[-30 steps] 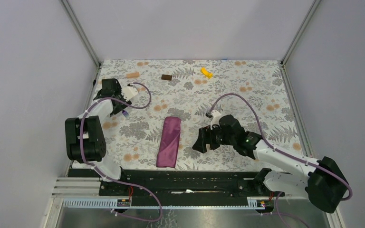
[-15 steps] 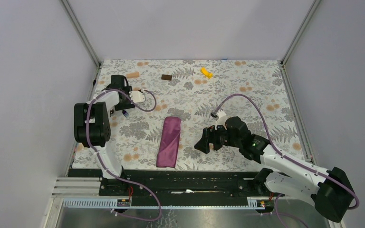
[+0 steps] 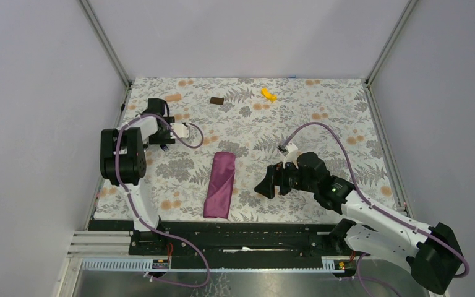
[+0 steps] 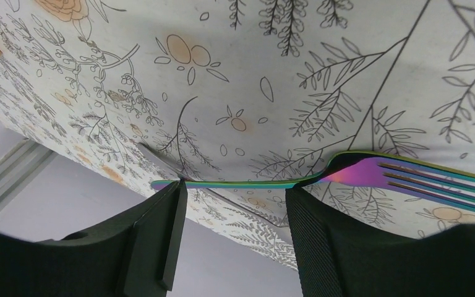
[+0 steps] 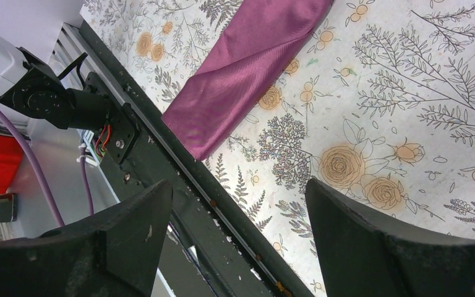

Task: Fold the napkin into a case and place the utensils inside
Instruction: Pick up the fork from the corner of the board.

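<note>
- Left gripper (image 4: pixel 235 190): jaws parted, straddling the slim handle of the fork (image 4: pixel 362 172), not clamped on it.
- The fork lies flat on the floral covering (image 4: pixel 321 74), at the far left of the table.
- Right gripper (image 5: pixel 240 185): jaws wide, empty, near the napkin (image 5: pixel 253 55).
- Napkin: folded into a narrow strip at centre; folding judged done.
- Outstanding: lifting the fork, locating the spoon (not identifiable), inserting both.

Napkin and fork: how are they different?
The napkin is plum cloth, folded into a long strip; the fork is thin, shiny, rainbow-tinted metal. The napkin is much bigger than the fork. The napkin lies alone; the fork sits by the left gripper. Both rest on the flowery table cover.
</note>
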You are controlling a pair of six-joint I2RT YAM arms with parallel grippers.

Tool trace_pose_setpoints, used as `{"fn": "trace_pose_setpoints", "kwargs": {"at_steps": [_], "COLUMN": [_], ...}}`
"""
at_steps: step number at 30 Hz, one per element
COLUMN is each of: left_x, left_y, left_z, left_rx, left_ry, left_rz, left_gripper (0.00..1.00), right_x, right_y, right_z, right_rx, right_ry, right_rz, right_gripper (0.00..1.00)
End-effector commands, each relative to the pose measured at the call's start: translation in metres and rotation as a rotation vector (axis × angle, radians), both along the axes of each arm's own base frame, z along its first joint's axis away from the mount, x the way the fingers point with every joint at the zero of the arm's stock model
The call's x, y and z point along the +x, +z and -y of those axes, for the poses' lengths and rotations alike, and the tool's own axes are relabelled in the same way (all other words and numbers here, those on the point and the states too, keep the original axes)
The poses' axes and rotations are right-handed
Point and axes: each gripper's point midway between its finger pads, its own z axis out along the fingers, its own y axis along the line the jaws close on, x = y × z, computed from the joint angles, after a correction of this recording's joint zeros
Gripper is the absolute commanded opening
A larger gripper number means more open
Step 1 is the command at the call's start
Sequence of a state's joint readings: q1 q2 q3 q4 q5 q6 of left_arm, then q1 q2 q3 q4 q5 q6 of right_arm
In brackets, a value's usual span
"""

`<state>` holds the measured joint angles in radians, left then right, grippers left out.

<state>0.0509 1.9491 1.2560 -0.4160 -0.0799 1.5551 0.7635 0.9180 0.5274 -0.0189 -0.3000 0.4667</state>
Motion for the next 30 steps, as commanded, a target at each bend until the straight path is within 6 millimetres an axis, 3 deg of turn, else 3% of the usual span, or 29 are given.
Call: {"fn": "trace_pose_setpoints", "kwargs": {"at_steps": [1,10,18,23,30], "left_x": [0.007,0.016,0.028,0.029,0.024], "left_y": [-0.009,-0.022,-0.028,-0.036,-0.049], "left_z": [0.002,0.021,0.065,0.071,0.081], "left_rx": [0.022,0.022,-0.046,-0.11,-0.135], "left_ry": [-0.05,-0.099,-0.107,-0.025,-0.008], "left_rz": [-0.022,-0.046,-0.055,-0.083,-0.13], "left_gripper": [0.64,0.58,0.58,0.6,0.51], "right_x": [0.004,0.007,0.007,0.005,0.005], "right_y": [0.009,0.017,0.015,0.021,0.022], "right_z": [0.002,0.005,0.005,0.005,0.007], "right_rx": [0.023,0.036,0.035,0.054,0.057], "right_ry": [-0.018,-0.038,-0.036,-0.038,-0.044], "right_rz": [0.02,0.044,0.034,0.042,0.049], "right_gripper": [0.85,0.84,0.84,0.84,0.83]}}
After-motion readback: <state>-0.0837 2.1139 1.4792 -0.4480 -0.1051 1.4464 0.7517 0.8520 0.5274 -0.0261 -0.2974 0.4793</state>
